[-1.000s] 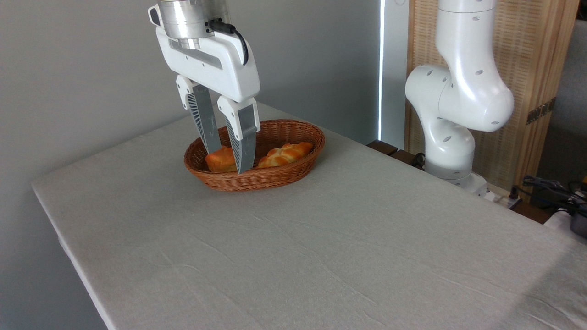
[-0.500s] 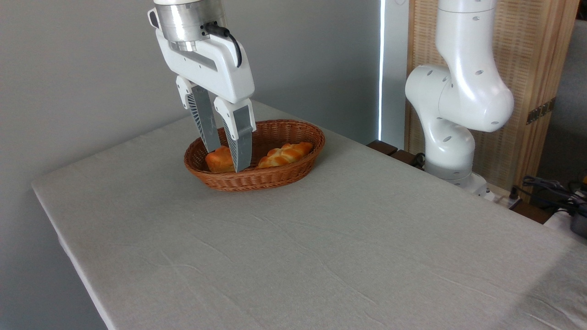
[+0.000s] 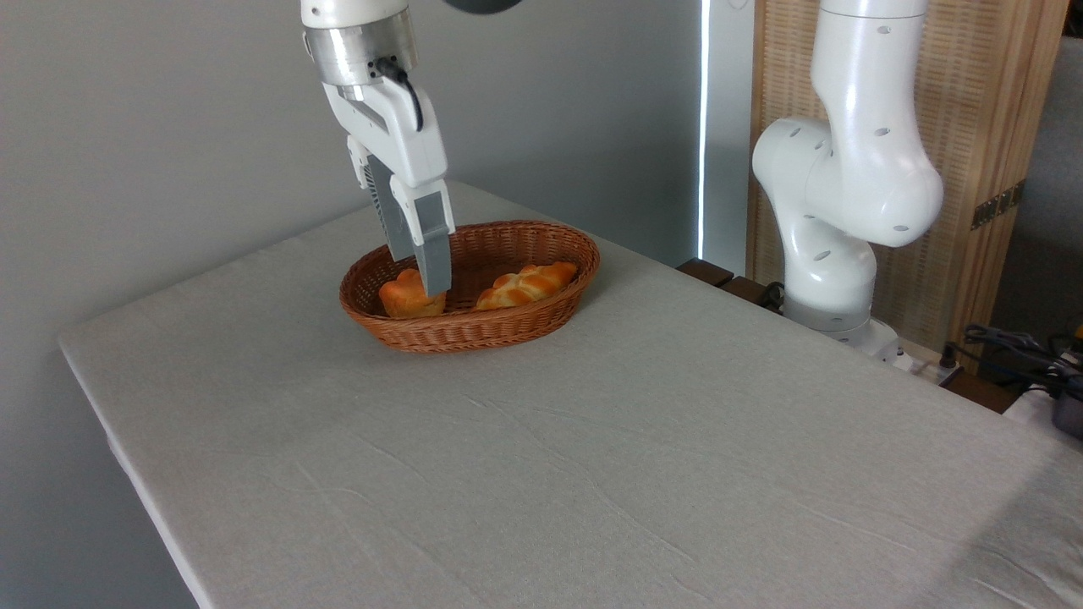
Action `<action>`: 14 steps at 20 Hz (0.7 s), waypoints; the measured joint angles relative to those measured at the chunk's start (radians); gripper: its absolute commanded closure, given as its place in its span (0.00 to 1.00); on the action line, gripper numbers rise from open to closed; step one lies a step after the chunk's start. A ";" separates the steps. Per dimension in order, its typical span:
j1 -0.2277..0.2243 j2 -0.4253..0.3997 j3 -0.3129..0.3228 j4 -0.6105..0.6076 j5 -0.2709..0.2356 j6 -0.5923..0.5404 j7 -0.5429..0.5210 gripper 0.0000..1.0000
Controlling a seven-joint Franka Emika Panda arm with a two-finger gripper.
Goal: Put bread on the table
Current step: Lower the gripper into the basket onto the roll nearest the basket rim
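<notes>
**Gripper turned edge-on above the bun in the basket**

Cloth on the table [image 3: 592, 474] lies bare and slightly creased across the whole near side, so nothing has been set down yet. Beyond that stretch stands the basket [image 3: 508, 334], and the bread [image 3: 408, 298] sits in its left end, its orange top showing just over the wicker rim. The braided loaf [image 3: 526, 284] lies to the right of the bun in the same basket.

Half a second ago the two fingers stood side by side with a clear gap between them, reaching down past the bun. Now the wrist has rotated, so the gripper [image 3: 427, 275] is seen nearly edge-on and one finger partly overlaps the other; its tips have also come down a little. The jaws stand fully open. The near finger's tip overlaps the bun's upper right, though contact is not clear. This looks like a re-alignment before the grasp: the bun is not lifted, and the task is at its start.
</notes>
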 measured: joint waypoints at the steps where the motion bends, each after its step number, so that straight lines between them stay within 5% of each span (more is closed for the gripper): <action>1: -0.032 -0.010 -0.001 -0.037 0.000 0.026 0.000 0.00; 6: -0.193 -0.033 -0.008 -0.205 0.000 0.184 0.006 0.00; 9: -0.227 -0.037 -0.010 -0.241 -0.004 0.243 0.026 0.00; 14: -0.248 -0.047 -0.010 -0.260 -0.133 0.280 0.089 0.00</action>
